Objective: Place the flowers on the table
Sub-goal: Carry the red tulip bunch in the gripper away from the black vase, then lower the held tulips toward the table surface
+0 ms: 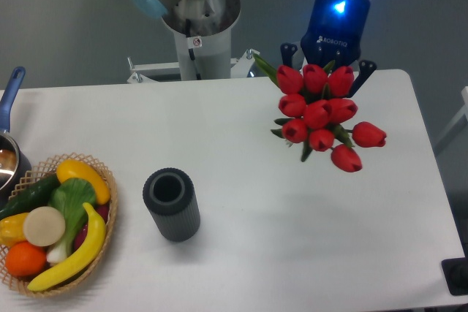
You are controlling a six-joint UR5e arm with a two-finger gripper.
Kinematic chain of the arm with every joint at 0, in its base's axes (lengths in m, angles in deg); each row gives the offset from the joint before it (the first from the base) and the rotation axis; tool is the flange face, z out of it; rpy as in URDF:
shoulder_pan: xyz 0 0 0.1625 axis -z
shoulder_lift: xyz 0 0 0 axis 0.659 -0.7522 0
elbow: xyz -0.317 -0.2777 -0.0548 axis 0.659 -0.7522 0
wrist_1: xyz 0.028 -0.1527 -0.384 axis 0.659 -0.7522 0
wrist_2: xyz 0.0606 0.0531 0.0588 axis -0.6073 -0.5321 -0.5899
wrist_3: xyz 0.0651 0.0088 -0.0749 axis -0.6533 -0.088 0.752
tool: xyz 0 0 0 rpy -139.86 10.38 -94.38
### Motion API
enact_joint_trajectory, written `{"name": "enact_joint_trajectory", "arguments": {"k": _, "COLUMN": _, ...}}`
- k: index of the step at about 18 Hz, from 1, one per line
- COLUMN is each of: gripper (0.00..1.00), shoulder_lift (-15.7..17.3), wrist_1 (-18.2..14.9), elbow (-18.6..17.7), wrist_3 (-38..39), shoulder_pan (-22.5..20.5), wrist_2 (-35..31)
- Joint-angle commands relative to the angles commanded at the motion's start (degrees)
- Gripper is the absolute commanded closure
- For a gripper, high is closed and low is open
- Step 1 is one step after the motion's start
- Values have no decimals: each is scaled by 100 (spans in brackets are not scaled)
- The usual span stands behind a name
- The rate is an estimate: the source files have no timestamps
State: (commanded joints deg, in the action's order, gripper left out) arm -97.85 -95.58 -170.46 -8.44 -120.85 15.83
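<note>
Camera view: gripper [329,71] with tulips [322,115] over far right of tabletop [278,231].

Tulips hanging below gripper, blooms toward camera, stems hidden behind heads; apparently carried, contact with tabletop not discernible. Fingers [288,52] apart either side of bunch top; actual clamp on stems hidden, cannot tell. Cylinder [172,204] upright, centre-left, well apart. Basket [102,180] of fruit at left edge, pan [9,107] behind it. Risks: release too high, bunch scattering or rolling toward right edge; loose stems slipping early; blooms crushed if lowered head-first.
</note>
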Motion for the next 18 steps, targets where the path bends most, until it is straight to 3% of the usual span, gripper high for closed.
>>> {"name": "enact_joint_trajectory", "arguments": {"k": 7, "gripper": 63, "shoulder_lift": -272, "wrist_1": -26, "elbow": -79, "wrist_3": -184, "shoulder_pan": 228, "wrist_2": -536}}
{"name": "enact_joint_trajectory", "arguments": {"k": 18, "gripper": 63, "shoulder_lift": -1194, "wrist_1": 0, "elbow": -9, "wrist_3": -913, "shoulder_pan": 702, "wrist_2": -2101}}
